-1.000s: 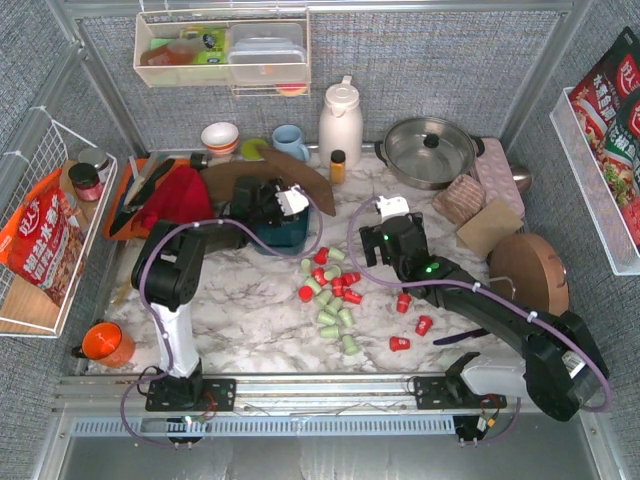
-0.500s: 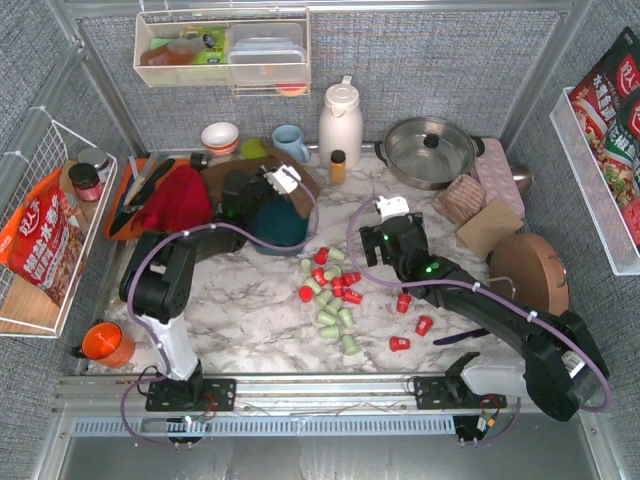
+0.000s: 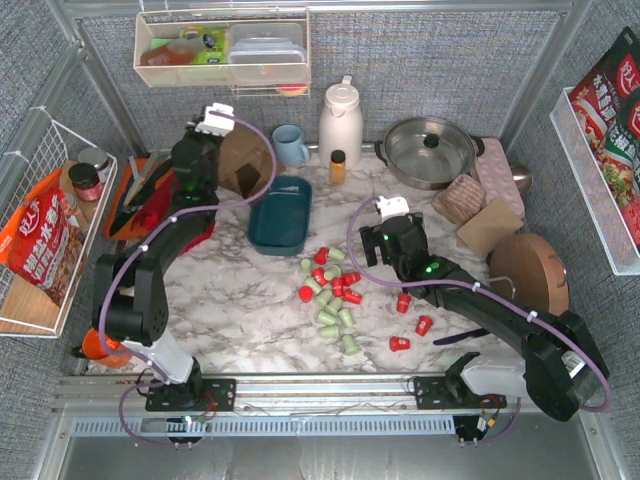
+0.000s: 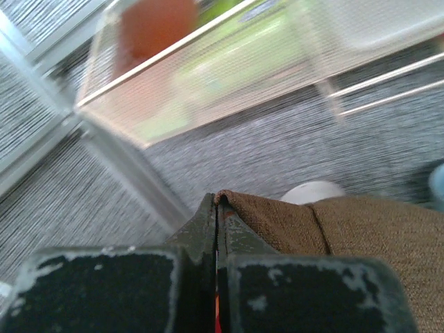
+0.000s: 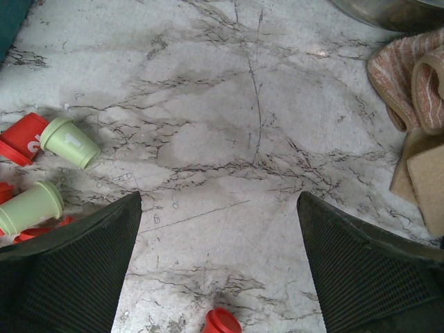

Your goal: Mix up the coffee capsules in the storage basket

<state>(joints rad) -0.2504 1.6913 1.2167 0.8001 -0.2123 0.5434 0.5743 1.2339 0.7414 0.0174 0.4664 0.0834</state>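
Observation:
The dark teal storage basket (image 3: 281, 214) stands uncovered behind the table's centre, and I see nothing inside it. Red and mint green coffee capsules (image 3: 330, 290) lie scattered on the marble in front of it, with a few red ones (image 3: 410, 320) further right. My left gripper (image 3: 212, 160) is raised at the back left, shut on the edge of a soft brown cloth. In the left wrist view the jaws (image 4: 218, 201) pinch the cloth's edge (image 4: 361, 229). My right gripper (image 3: 390, 228) hovers open right of the basket. Its wrist view shows capsules (image 5: 69, 142) to the left.
Along the back stand a blue mug (image 3: 290, 143), a white jug (image 3: 340, 120), an amber bottle (image 3: 338, 165) and a steel pot (image 3: 430, 150). An orange tray (image 3: 125, 205) and red cloth (image 3: 165, 210) lie left. Folded cloths (image 3: 480, 200) and a round wooden board lie right.
My left gripper shut on the brown cloth that lay over the basket and lifted it up and back to the left, uncovering the basket. The right arm has not moved.

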